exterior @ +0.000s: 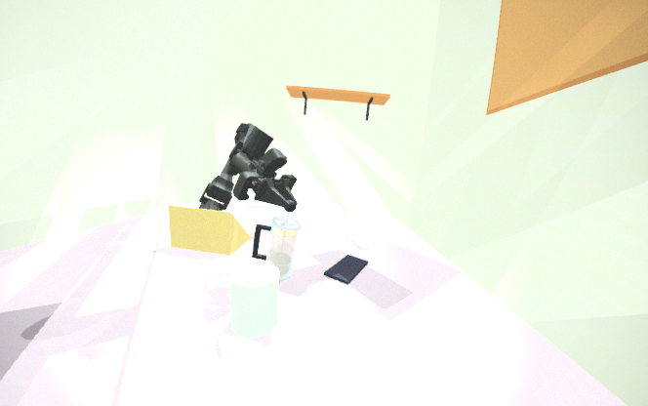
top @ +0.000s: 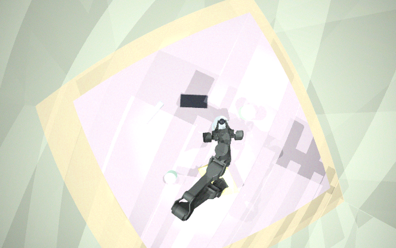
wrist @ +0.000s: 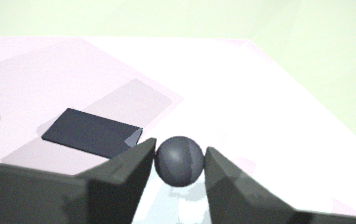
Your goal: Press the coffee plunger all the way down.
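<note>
The coffee press (exterior: 282, 250) (top: 215, 123) stands tilted away from the arm, a clear beaker with a pale blue lid (exterior: 292, 224) and a black handle (exterior: 257, 242). Its dark round plunger knob (top: 221, 121) (exterior: 291, 206) (wrist: 179, 161) is a short way above the lid, with a short piece of thin rod showing between them. A yellowish disc (exterior: 287, 232) shows inside near the top of the beaker. My gripper (top: 222, 121) (exterior: 291, 202) (wrist: 180, 148) is shut on the knob, one fingertip on each side. The lower beaker is outside the wrist view.
A pale green cup (exterior: 254, 303) (top: 247, 112) stands close to the press. A dark flat slab (top: 194, 101) (exterior: 346, 268) (wrist: 92, 132) lies beyond it. A yellow block (exterior: 200, 230) (top: 232, 185) is beside the arm. Another round cup (top: 170, 177) stands left of the arm. A wall shelf (exterior: 339, 94) hangs behind.
</note>
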You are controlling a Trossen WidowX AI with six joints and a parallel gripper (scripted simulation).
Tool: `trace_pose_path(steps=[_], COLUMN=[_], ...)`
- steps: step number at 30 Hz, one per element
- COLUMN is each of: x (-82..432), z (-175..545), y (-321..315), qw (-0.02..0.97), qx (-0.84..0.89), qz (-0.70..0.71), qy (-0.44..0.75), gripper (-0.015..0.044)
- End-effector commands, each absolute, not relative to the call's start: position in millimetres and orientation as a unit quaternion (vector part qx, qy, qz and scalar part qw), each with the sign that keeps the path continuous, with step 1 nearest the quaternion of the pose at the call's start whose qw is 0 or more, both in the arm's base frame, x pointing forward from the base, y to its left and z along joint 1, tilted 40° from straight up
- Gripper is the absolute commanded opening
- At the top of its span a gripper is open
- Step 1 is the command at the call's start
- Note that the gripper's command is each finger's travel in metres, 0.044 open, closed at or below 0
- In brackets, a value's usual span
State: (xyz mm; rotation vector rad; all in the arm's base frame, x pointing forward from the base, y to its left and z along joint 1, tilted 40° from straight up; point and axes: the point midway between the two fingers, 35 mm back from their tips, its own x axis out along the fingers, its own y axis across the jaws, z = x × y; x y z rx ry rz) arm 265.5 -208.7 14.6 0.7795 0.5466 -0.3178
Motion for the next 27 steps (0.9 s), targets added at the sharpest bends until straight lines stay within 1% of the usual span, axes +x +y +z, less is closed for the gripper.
trace_pose_path(steps=[1, 27], x=[265.5, 266.6], z=[3.3, 2.2], y=[-198.4, -202.0], qw=[0.866, 0.866], qx=[0.388, 0.388], qz=[-0.146, -0.146], qy=[0.279, 0.279], gripper=[0.0121, 0.0121])
